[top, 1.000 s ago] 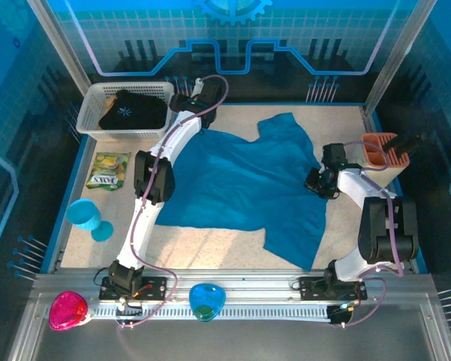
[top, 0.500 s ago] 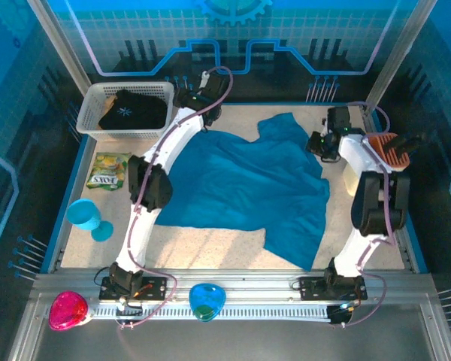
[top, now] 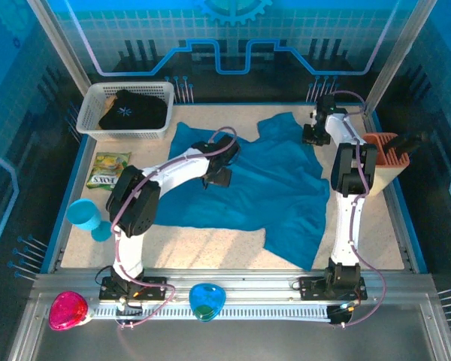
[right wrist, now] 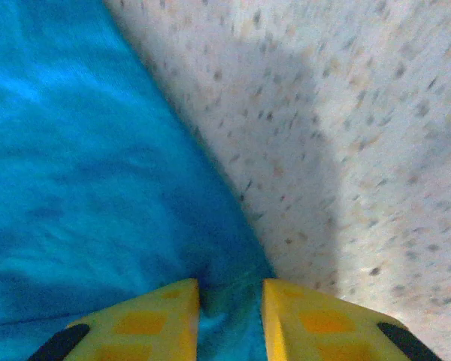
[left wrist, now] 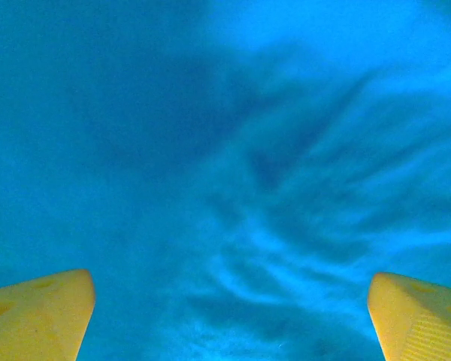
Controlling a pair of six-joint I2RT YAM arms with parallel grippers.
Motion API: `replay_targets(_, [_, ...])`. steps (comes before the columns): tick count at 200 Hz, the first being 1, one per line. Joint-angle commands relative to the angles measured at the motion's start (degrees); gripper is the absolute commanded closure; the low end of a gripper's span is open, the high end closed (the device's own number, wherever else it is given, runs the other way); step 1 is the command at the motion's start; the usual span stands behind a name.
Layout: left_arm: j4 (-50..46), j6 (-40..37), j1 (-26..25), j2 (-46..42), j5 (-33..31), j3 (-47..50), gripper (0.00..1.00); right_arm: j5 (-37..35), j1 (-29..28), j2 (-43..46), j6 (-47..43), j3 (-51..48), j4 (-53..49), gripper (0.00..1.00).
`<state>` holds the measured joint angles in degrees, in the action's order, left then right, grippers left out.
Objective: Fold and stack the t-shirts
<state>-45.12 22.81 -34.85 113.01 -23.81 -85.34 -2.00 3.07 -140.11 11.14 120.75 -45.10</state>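
The teal-blue t-shirt [top: 263,188] lies spread and rumpled across the middle of the table. My left gripper [top: 219,177] hovers over its left half. In the left wrist view that gripper [left wrist: 225,323] is open wide, its yellow fingertips [left wrist: 37,312] far apart with only teal cloth [left wrist: 233,150] below. My right gripper [top: 310,136] is at the shirt's far right edge. In the right wrist view it [right wrist: 231,316] is slightly open at the teal hem [right wrist: 233,331]. The black t-shirt [top: 131,111] with a pale starburst lies in the white basket [top: 90,113] at the back left.
A yellow snack bag [top: 107,170] and a light-blue cup [top: 86,216] sit along the left side. An orange rack [top: 387,153] stands at the right edge, close to the right arm. Bare speckled tabletop [right wrist: 361,113] lies right of the shirt's hem.
My left gripper let go of the shirt's back-left corner, opened and drew back to the shirt's middle. My right gripper moved toward the back, still on the hem.
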Motion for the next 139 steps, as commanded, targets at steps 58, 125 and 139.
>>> replay_targets(58, [7.87, 11.81, -0.07, 0.74, 10.51, 15.88, 0.10, -10.73, 2.14, -9.43, -3.08, 13.36, -11.19, 1.00])
replay_targets(125, [10.51, 14.60, -1.24, 0.27, 13.08, 25.52, 0.11, -13.33, 3.93, -11.20, 0.77, 19.89, -13.00, 1.00])
replay_targets(139, [10.43, 14.73, -1.62, 0.46, 13.18, 25.92, 0.11, -12.71, 4.09, -11.52, 1.30, 21.69, -13.04, 1.00])
